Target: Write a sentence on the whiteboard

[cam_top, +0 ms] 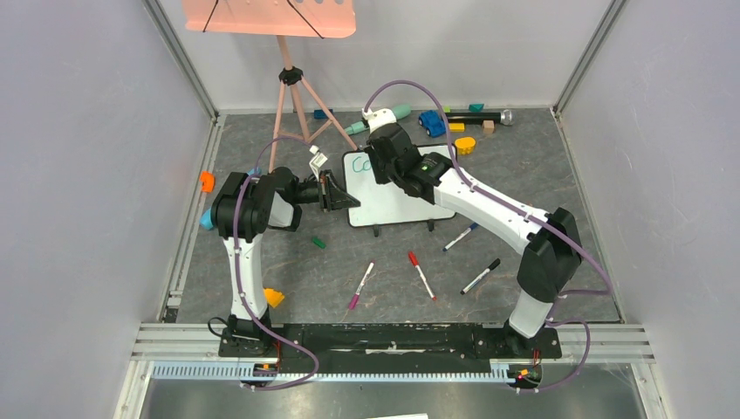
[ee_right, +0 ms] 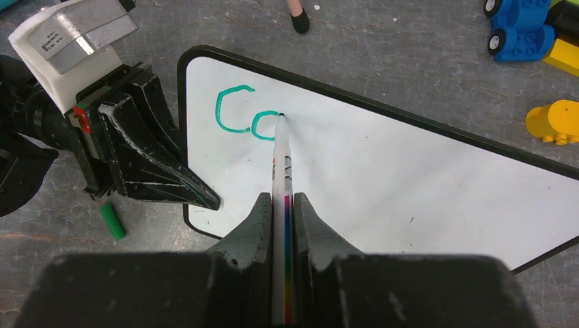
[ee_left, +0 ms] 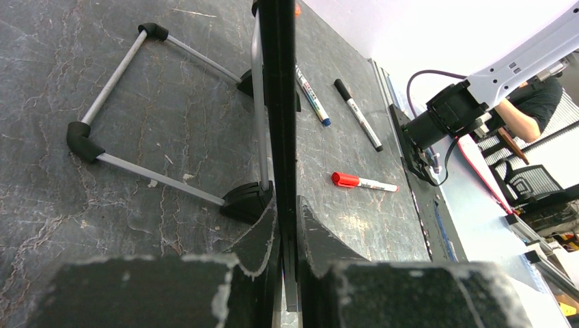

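Whiteboard (ee_right: 423,184) sits mid-surface (cam_top: 524,166) between the two arms, propped on a wire frame (ee_left: 130,171) with black feet. Left hand (ee_left: 287,219) is clamped narrow on the board's left edge, with the dark rim running up between its fingers. Right hand (ee_right: 285,205) is closed on a marker (ee_right: 282,160), tip touching the board at the upper right of the second letter. The sentence (ee_right: 247,113) reads only "Co" in teal, near the board's top-left corner. Marker barrel has dark print and a rainbow stripe, and the white tag (ee_right: 72,44) on the left wrist has small text; neither is readable. Loose on the surface near the bases: red-capped pen (cam_top: 421,275), pink pen (cam_top: 360,286), black pen (cam_top: 480,276), blue pen (cam_top: 460,236). Green cap (ee_right: 113,221) lies just beside the left hand. Blue toy car (ee_right: 522,27) and yellow block (ee_right: 556,121) lie beyond the board's far edge.
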Action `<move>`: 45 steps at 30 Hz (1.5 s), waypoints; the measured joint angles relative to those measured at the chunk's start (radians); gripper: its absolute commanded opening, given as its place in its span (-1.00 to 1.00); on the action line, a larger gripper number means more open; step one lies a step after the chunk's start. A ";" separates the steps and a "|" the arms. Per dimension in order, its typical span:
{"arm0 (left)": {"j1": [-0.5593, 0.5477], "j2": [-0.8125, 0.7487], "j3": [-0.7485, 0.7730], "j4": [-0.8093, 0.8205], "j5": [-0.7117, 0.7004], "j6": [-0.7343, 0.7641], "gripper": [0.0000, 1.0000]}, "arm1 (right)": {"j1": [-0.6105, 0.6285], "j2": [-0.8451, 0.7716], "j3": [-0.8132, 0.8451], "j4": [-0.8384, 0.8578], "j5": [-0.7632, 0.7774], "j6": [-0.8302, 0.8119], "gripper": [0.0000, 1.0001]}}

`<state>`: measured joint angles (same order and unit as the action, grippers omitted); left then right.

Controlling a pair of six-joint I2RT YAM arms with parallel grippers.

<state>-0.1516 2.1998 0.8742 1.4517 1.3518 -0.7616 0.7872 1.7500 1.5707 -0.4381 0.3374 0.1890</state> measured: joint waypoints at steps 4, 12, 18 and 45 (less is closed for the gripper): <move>0.000 0.000 0.000 0.000 0.000 0.000 -0.96 | 0.000 0.000 0.000 0.000 -0.002 0.000 -1.00; 0.000 0.000 0.000 0.000 0.000 0.000 -0.96 | -0.004 0.002 0.000 0.005 -0.034 0.000 -1.00; 0.000 0.000 0.000 0.002 0.001 0.000 -0.96 | -0.007 -0.001 -0.001 0.019 -0.055 0.000 -1.00; 0.000 0.000 0.000 0.009 0.003 0.000 -0.96 | -0.041 -0.081 -0.097 0.033 -0.026 0.000 -1.00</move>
<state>-0.1516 2.1998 0.8742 1.4605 1.3548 -0.7612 0.7460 1.6688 1.4738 -0.4049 0.3111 0.1890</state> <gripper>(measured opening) 0.127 0.115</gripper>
